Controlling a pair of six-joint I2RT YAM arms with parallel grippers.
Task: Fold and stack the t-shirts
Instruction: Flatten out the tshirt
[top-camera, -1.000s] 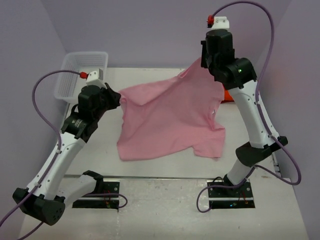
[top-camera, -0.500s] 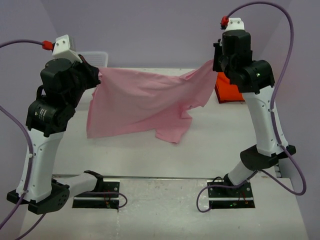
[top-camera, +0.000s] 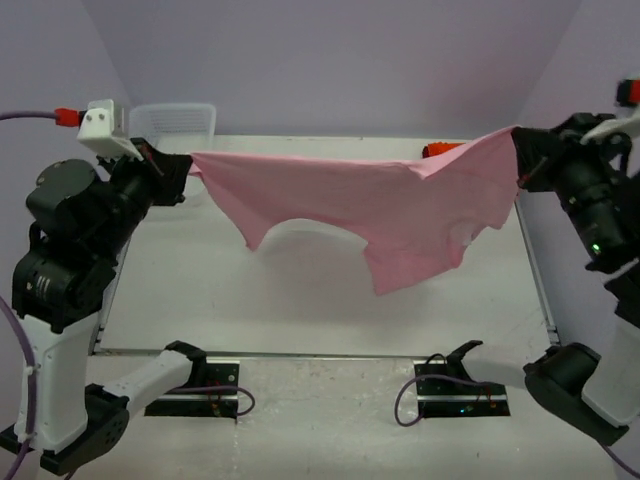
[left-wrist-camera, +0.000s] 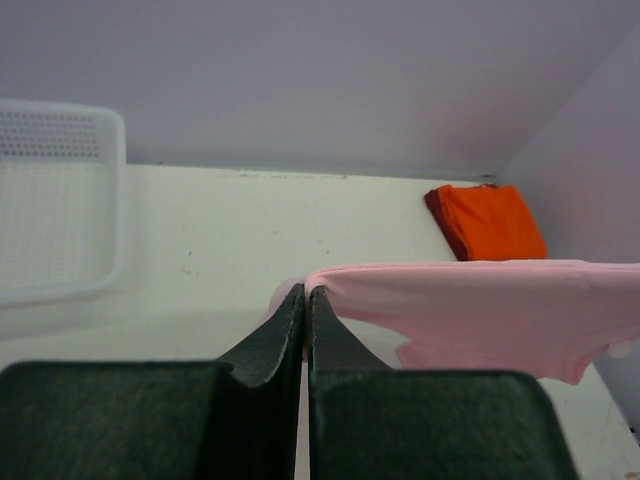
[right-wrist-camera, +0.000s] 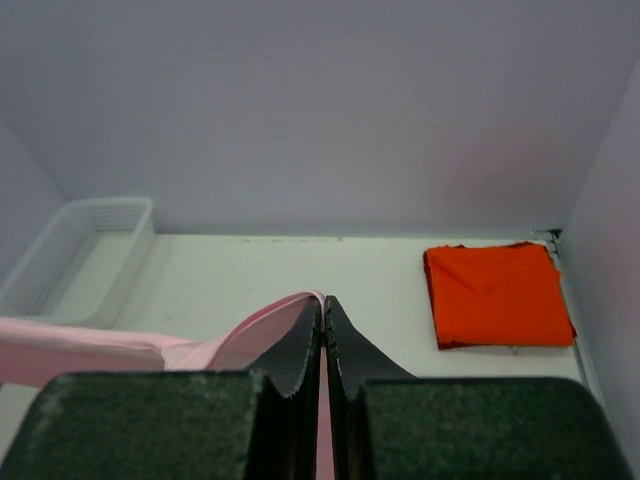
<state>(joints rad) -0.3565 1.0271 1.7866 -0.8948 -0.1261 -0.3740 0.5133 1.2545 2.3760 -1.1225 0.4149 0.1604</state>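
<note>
1. So, the left end effector (left-wrist-camera: 305, 293) is clamped fully closed on one end of the pink t-shirt (top-camera: 380, 205), raised high at the left side of the worktop (top-camera: 200, 300).
2. Right end effector (right-wrist-camera: 322, 303) is pinched tight on the opposite end of the same shirt, way out at the right edge.
3. Pink shirt hangs stretched between the two like a washing line. Its top edge is taut, and the rest droops, with the lowest bit dangling right of the middle. It's lifted off the worktop and throws a shadow on it.
4. Orange-red t-shirt (right-wrist-camera: 495, 295) lies folded flat in the far right corner of the worktop.
5. White mesh basket (left-wrist-camera: 50, 210) sits in the far left corner, behind the left end effector.
</note>
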